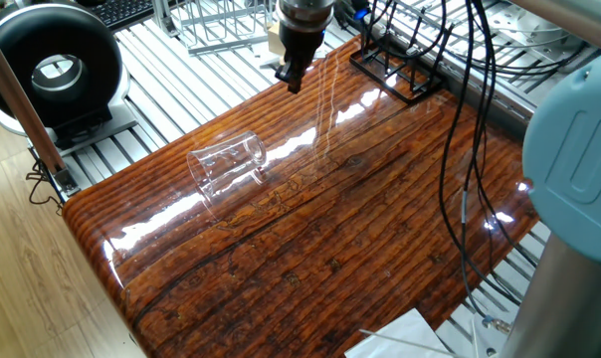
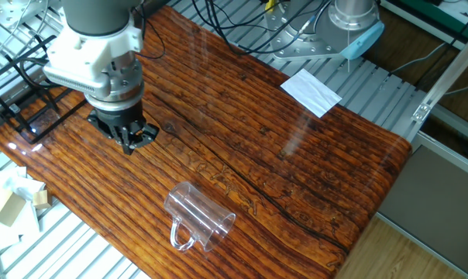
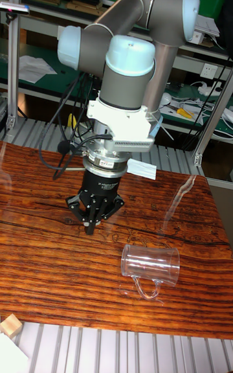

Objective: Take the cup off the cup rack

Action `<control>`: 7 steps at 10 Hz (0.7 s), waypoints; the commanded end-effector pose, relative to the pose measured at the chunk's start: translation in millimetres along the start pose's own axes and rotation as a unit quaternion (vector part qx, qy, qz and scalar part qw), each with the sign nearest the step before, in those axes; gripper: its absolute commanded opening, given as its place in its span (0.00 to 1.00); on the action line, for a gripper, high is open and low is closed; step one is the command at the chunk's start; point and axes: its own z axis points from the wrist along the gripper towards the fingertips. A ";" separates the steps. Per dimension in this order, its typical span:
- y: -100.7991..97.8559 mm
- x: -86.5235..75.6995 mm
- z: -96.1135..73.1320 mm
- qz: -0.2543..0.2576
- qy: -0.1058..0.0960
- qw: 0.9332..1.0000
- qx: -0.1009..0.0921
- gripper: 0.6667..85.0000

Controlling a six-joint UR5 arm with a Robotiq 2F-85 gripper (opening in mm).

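The cup (image 1: 226, 164) (image 2: 199, 215) (image 3: 150, 266) is a clear glass mug lying on its side on the wooden table, with its handle toward the table's edge. The cup rack (image 1: 395, 70) (image 2: 17, 97), a black wire frame, stands at the table's corner with nothing on it. My gripper (image 1: 293, 78) (image 2: 130, 142) (image 3: 90, 225) points down well above the table between the rack and the cup, apart from both. Its fingers are shut together with nothing between them.
A silver wire rack (image 1: 221, 25) and a small wooden block (image 1: 279, 38) (image 2: 9, 205) sit beyond the table's edge. Cables (image 1: 460, 149) hang over the table near the arm. A white paper (image 2: 311, 91) lies at the far side. A black round device (image 1: 57, 70) stands off the table.
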 end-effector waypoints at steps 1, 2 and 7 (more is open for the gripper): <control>22.5 -12.4 -2.5 -0.043 -0.026 0.998 -0.043 0.19; 6.0 -15.5 -1.8 -0.049 -0.031 0.998 -0.011 0.23; -6.2 -3.2 -1.3 -0.054 -0.006 0.998 0.012 0.26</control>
